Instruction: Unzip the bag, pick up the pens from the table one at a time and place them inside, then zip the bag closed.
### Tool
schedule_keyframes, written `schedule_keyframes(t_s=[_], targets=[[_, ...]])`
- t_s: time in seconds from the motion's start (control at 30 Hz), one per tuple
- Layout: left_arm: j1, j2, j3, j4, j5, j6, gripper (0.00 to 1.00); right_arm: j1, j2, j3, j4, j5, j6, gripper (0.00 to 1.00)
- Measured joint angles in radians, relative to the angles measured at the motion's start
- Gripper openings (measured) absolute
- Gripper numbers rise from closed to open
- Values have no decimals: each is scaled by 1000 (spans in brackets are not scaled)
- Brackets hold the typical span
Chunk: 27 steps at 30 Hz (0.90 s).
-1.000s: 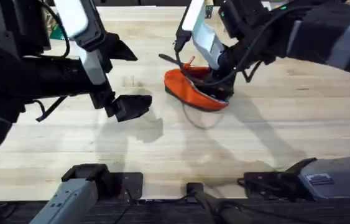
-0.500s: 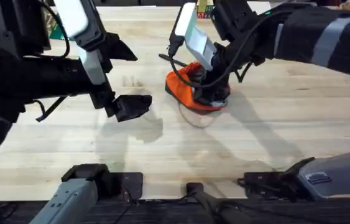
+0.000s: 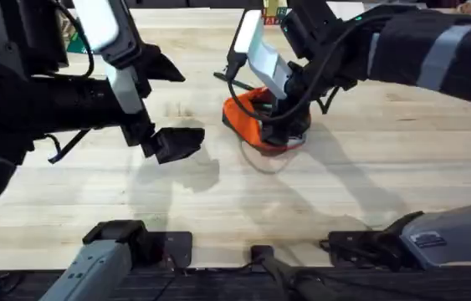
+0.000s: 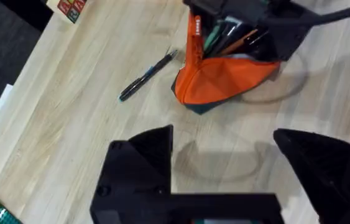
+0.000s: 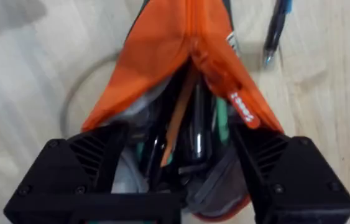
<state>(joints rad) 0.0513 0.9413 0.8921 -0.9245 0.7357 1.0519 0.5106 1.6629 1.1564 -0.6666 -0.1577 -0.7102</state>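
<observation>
The orange bag (image 3: 248, 117) stands on the table (image 3: 369, 167) with its zipper partly undone and its mouth gaping. In the right wrist view the bag (image 5: 162, 56) holds several pens, among them an orange pen (image 5: 178, 118). My right gripper (image 3: 284, 117) is down at that mouth, open, with its jaws either side of the opening (image 5: 178, 168). A dark pen (image 3: 228, 79) lies on the wood just behind the bag (image 4: 224, 78), also seen as the dark pen (image 4: 147, 76). My left gripper (image 3: 176, 144) hovers open and empty to the bag's left (image 4: 224, 143).
A thin grey loop of shadow from my right arm's cable lies on the wood in front of the bag. Coloured letter blocks sit near the table's far edge. Bare wood stretches across the near half of the table between the two arm bases.
My right gripper has shifted slightly left and down over the bag, which has been pushed more upright and bunched. The left arm has stayed still.
</observation>
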Motion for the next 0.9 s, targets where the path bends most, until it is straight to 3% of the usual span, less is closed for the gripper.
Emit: schedule_keyframes(t_s=[0.43, 0.73, 0.9], targets=[[0, 0, 0, 0, -38, 12, 994, 0, -187, 33, -142, -1, 90, 997], [0, 5, 0, 42, -68, 56, 993, 0, -420, 39, -153, -2, 210, 997], [0, 69, 0, 103, -71, 64, 992, 0, -563, 39, -169, -5, 235, 998]])
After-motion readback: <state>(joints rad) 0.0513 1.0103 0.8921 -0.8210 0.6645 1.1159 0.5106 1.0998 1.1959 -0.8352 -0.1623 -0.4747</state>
